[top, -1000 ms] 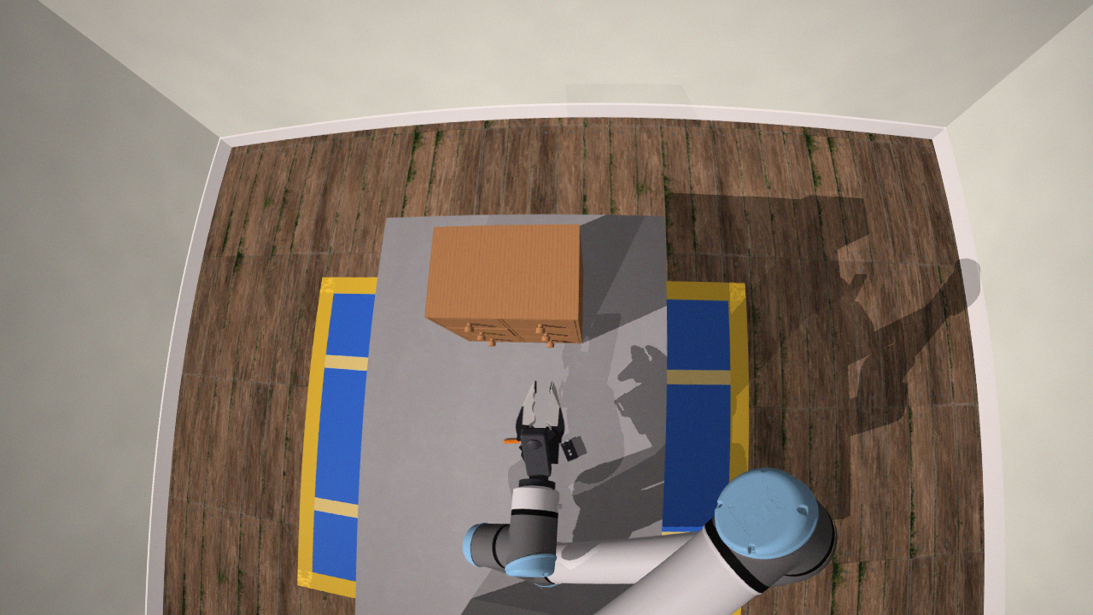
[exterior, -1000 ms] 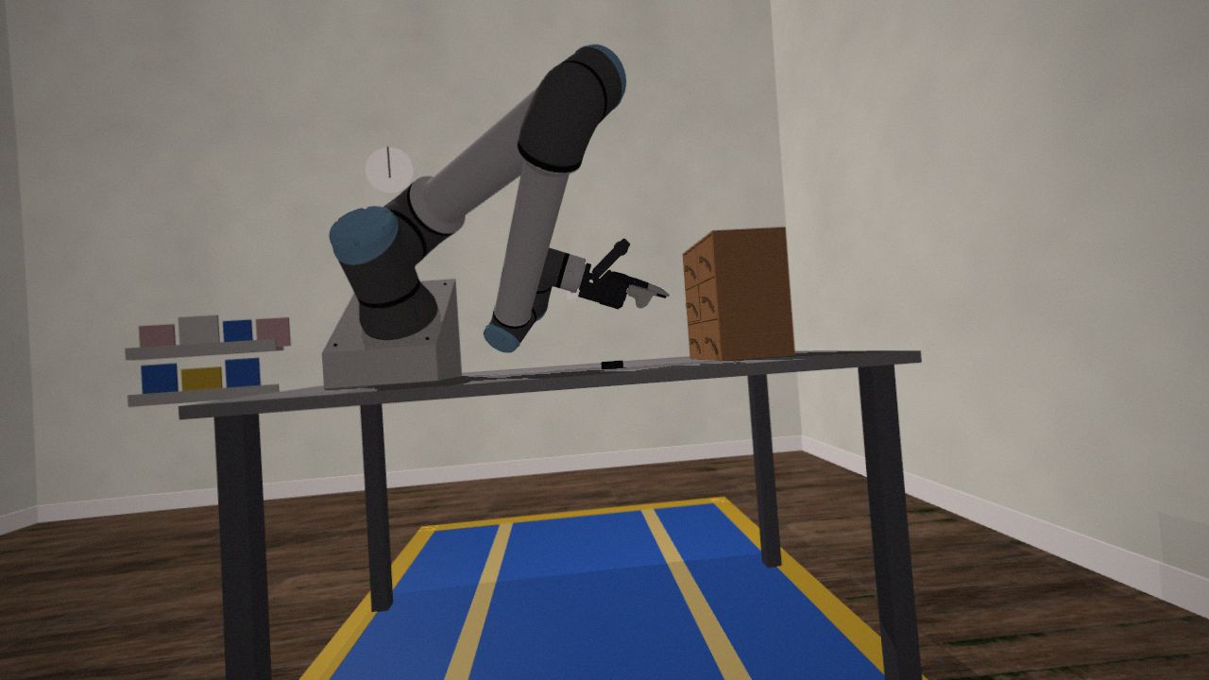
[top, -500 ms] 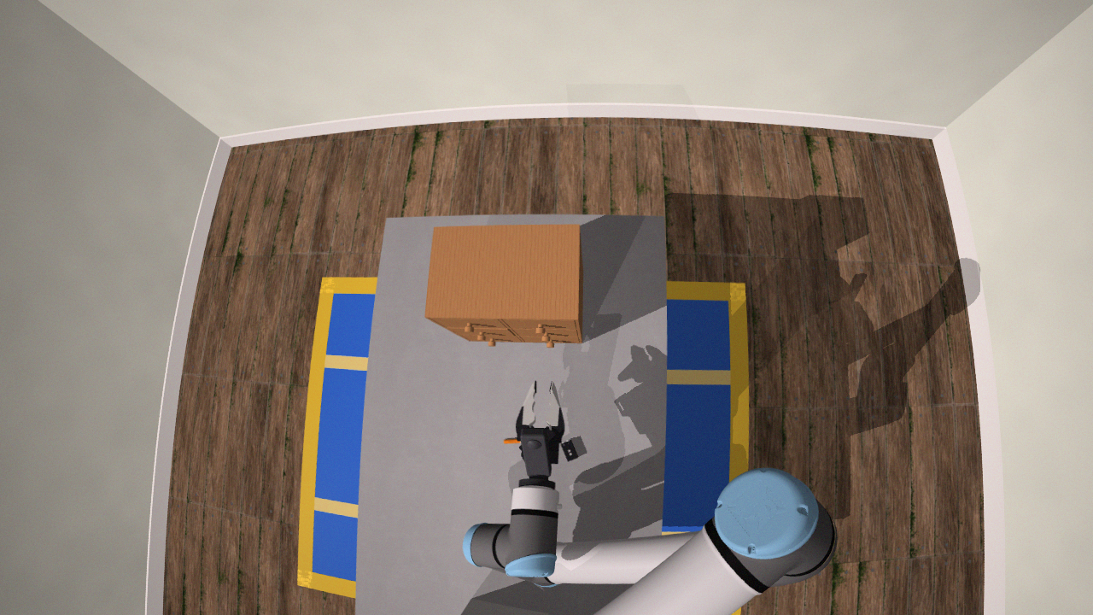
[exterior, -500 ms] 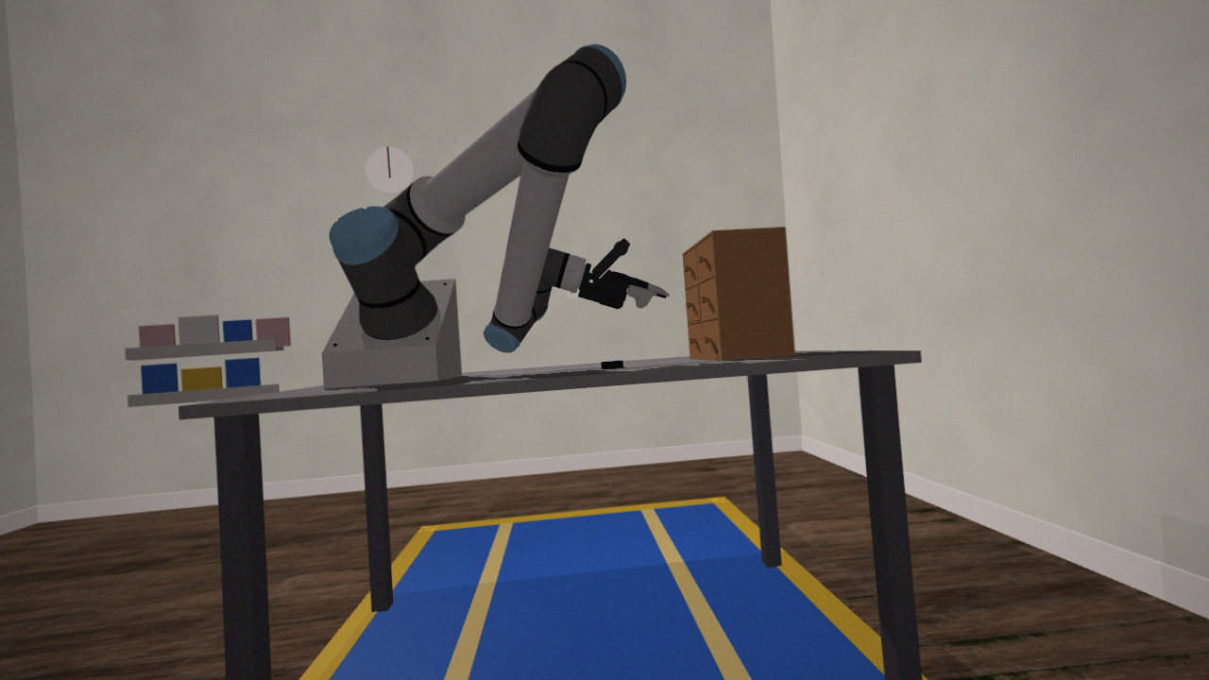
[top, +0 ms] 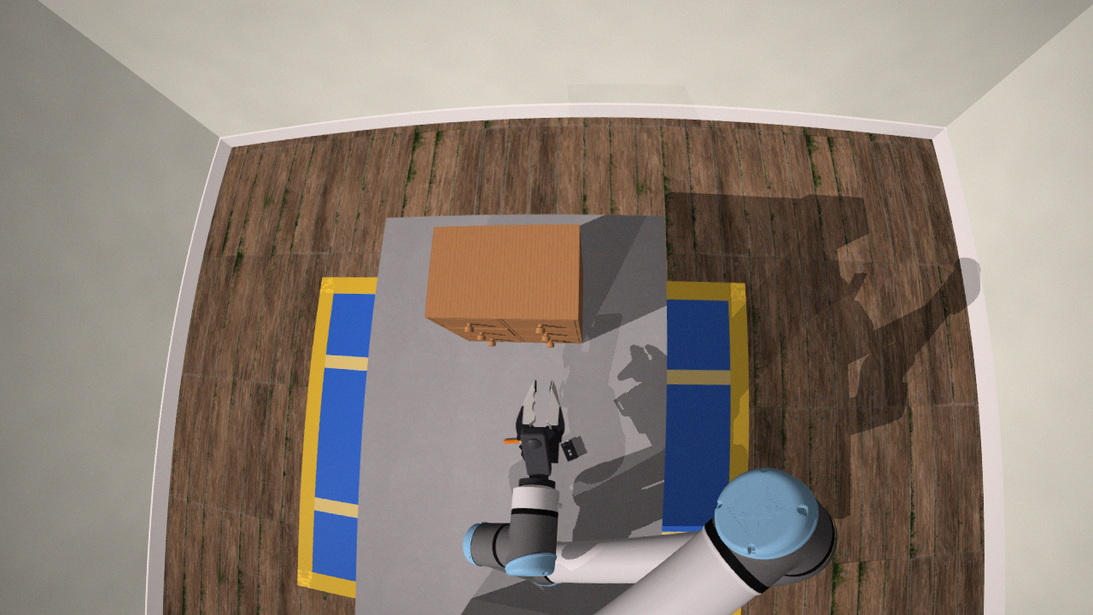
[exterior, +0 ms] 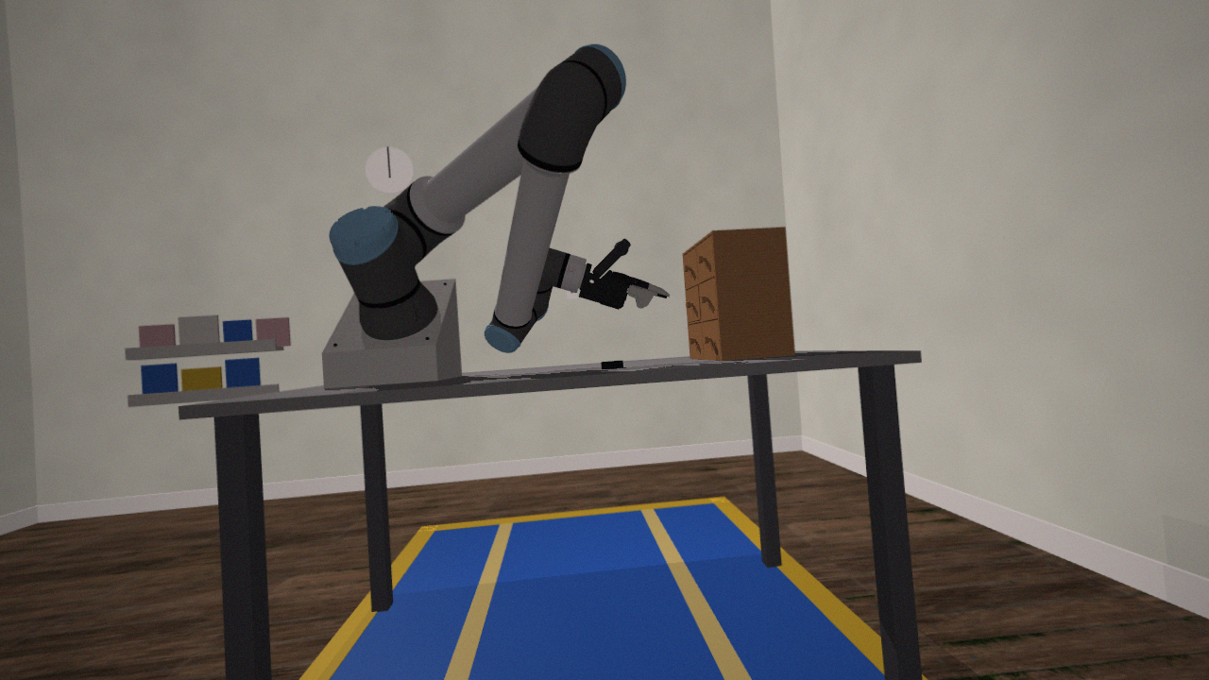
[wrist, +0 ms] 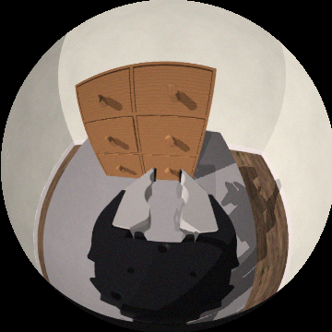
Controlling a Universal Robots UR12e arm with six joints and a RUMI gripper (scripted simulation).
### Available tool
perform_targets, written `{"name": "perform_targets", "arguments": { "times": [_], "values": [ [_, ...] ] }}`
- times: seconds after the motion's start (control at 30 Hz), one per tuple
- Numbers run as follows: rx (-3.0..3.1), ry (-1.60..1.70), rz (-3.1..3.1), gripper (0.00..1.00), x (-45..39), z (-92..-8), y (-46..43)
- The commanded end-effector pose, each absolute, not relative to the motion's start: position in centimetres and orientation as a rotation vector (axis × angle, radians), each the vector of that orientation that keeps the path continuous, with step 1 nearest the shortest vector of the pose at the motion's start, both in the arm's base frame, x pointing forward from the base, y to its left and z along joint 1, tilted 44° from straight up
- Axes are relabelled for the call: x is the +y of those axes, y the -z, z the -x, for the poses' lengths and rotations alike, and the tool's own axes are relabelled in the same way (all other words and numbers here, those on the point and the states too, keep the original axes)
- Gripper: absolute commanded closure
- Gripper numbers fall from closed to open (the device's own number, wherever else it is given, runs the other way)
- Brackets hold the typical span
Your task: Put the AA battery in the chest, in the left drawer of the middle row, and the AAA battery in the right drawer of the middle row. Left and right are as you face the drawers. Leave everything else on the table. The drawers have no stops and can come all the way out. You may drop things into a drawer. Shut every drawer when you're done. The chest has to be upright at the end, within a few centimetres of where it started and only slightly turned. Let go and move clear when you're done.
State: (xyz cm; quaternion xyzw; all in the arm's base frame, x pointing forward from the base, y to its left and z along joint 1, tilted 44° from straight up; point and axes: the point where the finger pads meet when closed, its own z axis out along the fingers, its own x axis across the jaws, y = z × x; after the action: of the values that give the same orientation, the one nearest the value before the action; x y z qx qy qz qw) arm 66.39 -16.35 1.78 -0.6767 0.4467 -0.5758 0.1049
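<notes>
I am watching the end effector (top: 543, 383) hanging in the air above the counter (top: 428, 428), aiming at the front of the chest (top: 504, 267) but well short of it, touching nothing. Its jaws are standing at a narrow gap and, in the wrist view, I am seeing nothing between them, so I am treating it as empty-handed. All six drawers are looking flush and shut, including the left middle drawer (wrist: 112, 138) and the right middle drawer (wrist: 171, 138), so I am judging that the task is barely begun: no drawer is open to receive anything. I am not managing to pick out either battery for certain; a small orange sliver (top: 508, 440) is peeking out beside the wrist and a small dark block (top: 571, 447) is lying on the counter near it, but both are too small to name. Opening both middle drawers, fetching both batteries and closing up all seem to be remaining.
</notes>
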Motion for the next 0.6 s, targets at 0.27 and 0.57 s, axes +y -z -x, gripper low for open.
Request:
{"name": "perform_targets", "arguments": {
  "times": [0.27, 0.57],
  "values": [
    [1.316, 1.697, 1.995, 0.80, -16.7, -67.4, -1.5],
    [1.316, 1.697, 1.995, 0.80, -17.3, -68.9, -1.0]
  ]
}}
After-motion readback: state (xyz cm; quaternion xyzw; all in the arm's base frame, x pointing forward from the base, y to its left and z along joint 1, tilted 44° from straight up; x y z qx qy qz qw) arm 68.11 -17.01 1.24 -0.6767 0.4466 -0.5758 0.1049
